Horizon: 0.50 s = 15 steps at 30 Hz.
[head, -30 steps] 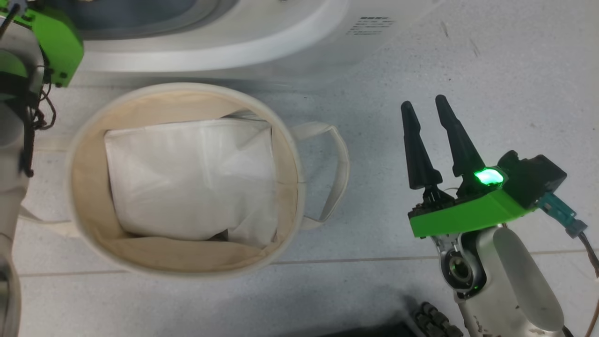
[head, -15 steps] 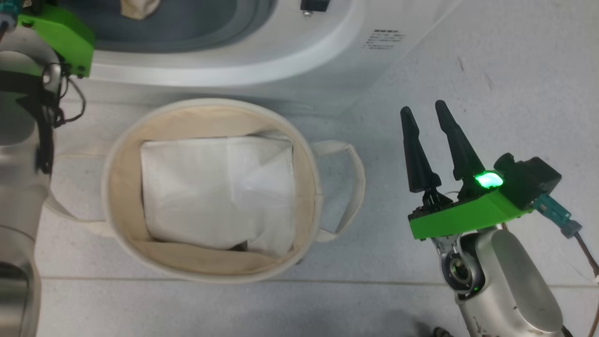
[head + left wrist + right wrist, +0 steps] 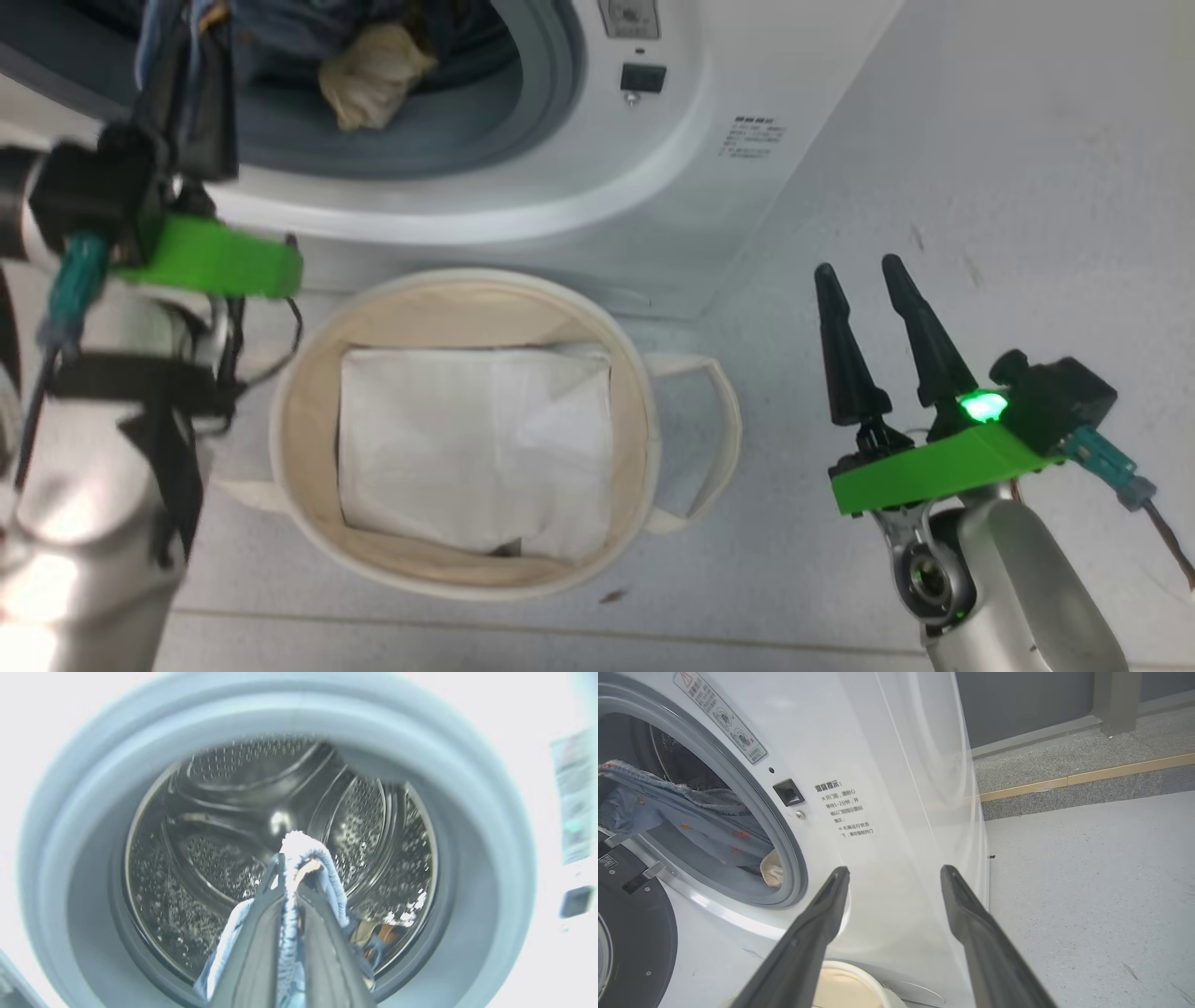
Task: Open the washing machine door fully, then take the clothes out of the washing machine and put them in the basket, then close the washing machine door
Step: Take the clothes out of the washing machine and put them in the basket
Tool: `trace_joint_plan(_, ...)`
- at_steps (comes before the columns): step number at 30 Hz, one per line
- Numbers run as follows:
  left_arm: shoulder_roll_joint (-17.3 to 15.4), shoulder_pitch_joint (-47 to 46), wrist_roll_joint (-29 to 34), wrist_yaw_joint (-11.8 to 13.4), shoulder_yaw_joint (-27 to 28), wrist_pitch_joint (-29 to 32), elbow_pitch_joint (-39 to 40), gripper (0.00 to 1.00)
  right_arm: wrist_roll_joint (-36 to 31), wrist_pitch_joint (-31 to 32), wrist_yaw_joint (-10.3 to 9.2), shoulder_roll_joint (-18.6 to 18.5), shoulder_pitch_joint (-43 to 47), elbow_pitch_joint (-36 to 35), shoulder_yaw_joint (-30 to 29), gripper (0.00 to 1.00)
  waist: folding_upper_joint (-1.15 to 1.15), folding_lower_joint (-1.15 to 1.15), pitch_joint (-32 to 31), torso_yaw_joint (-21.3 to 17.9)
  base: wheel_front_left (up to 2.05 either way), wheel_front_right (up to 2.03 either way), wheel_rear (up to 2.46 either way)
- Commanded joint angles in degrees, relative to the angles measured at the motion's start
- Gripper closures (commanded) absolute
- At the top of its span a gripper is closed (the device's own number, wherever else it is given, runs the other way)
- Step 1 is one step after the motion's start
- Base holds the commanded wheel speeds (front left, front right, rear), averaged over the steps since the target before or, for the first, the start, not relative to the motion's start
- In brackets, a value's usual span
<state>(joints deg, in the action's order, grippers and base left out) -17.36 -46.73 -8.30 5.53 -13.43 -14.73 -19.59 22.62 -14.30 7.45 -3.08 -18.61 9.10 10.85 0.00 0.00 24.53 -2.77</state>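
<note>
L claw (image 3: pixel 296 870) clamped on clothes (image 3: pixel 299 843) at washing machine (image 3: pixel 653 187) mouth; R claw (image 3: pixel 857 269) fingers apart, empty, near basket (image 3: pixel 467 277).

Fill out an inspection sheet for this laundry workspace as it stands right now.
Surface: pale speckled floor, a few scuff marks.
Job's things: washing machine with washing machine door swung open; clothes stretched out of the drum mouth; basket on the floor in front of the machine, holding a flat white sheet.
Clutter: small brown scrap on the floor by the basket.
Grippers: left gripper shut on the clothes at the drum mouth; right gripper open, empty, to the right of the basket.
Cables: dark wires at the left wrist; teal plug with its lead at the right wrist.
Surroundings: dark wall, tan floor strip.
</note>
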Motion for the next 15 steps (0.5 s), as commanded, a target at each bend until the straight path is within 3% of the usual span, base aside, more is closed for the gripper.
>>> trace_joint_plan(1,-2.28,1.00,-0.34,0.61,2.68,-0.26,5.00,1.00,-0.48,-0.70,0.03,0.20,1.65,-1.26,0.82,0.00,0.00,0.00,-2.97,0.57,0.00,0.00,0.00)
trace_joint_plan(15,-0.20,16.52,-0.74,3.11,7.06,-0.27,31.54,1.00,-0.60,-0.70,0.03,0.20,6.22,0.57,1.39,0.00,0.00,0.00,-11.57,1.76,0.00,0.00,0.00)
